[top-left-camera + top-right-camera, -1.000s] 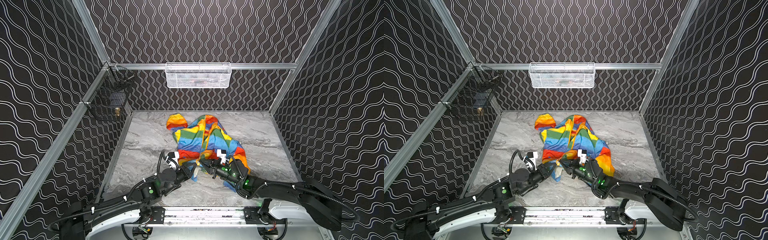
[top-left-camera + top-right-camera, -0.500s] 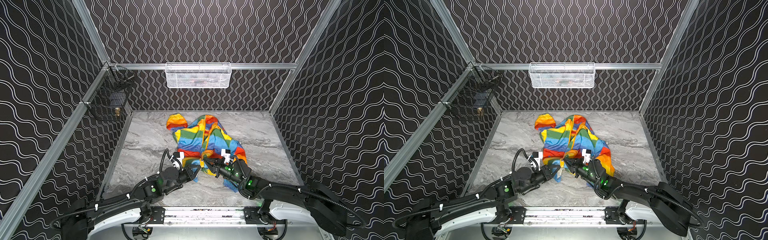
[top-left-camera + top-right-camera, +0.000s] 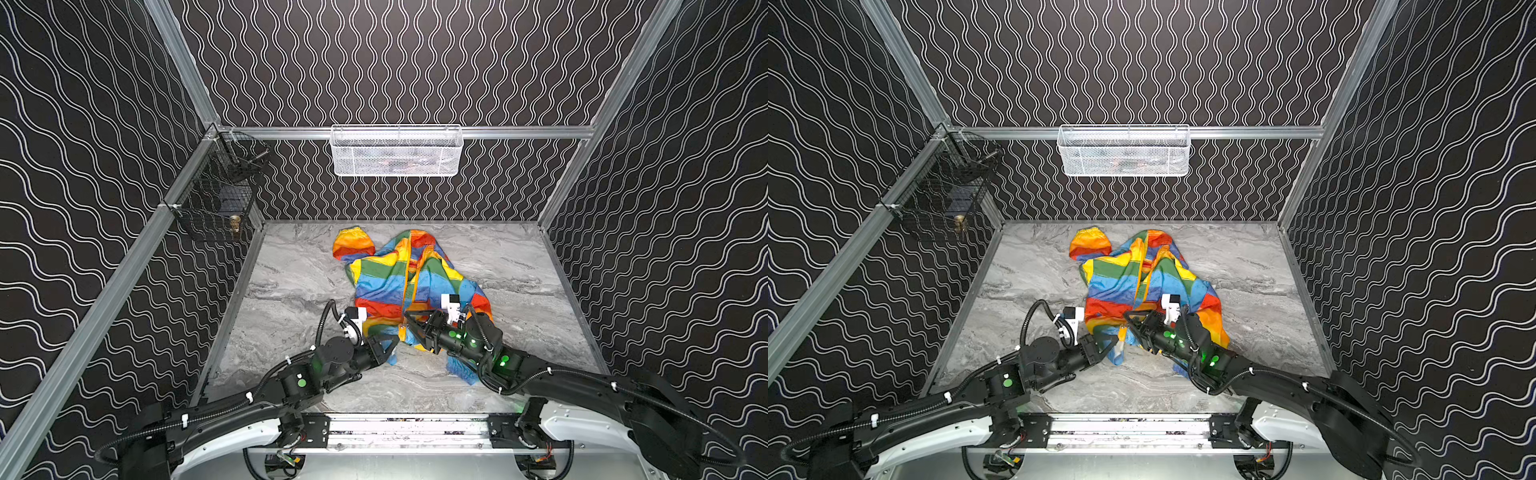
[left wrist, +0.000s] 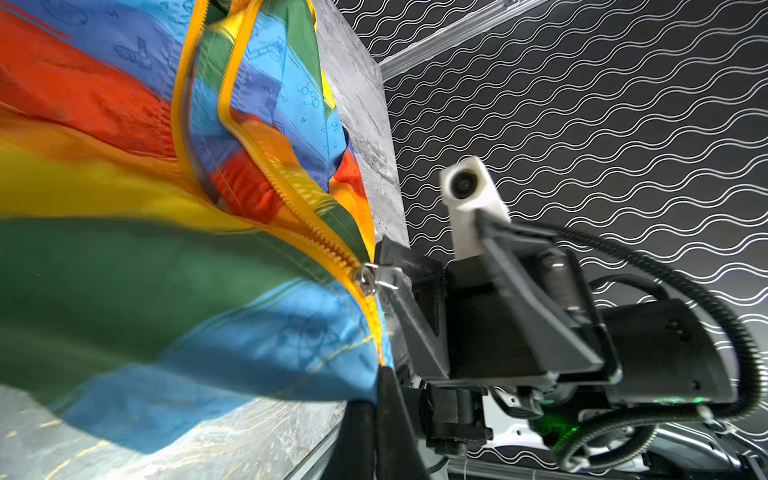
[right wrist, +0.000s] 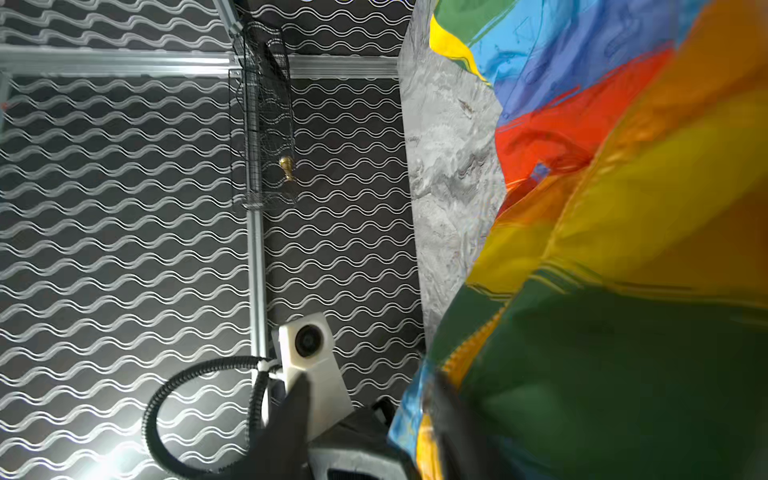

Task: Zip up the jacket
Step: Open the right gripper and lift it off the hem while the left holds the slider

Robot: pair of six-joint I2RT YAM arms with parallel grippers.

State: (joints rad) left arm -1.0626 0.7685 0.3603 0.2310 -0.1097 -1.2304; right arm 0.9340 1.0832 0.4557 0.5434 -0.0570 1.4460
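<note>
The left arm point(image 3: 291, 380) and right arm point(image 3: 511, 361) were black, with white shells point(image 3: 232, 440) at the base, green lights point(image 3: 457, 334), ribbed black cables point(image 3: 324, 320) bound by white ties point(image 3: 248, 397), and a boxy white camera point(image 3: 450, 300) on each wrist. The left hand point(image 3: 392, 340) and right hand point(image 3: 409, 321) had black wedge-shaped fingers.

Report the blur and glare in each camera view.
Both top views: sharp and evenly lit, the jacket crisp. Left wrist view: the nearest fabric is smeared, the zipper slider is clearer. Right wrist view: the nearest fabric is smeared, with a bright glare patch on the wall.
</note>
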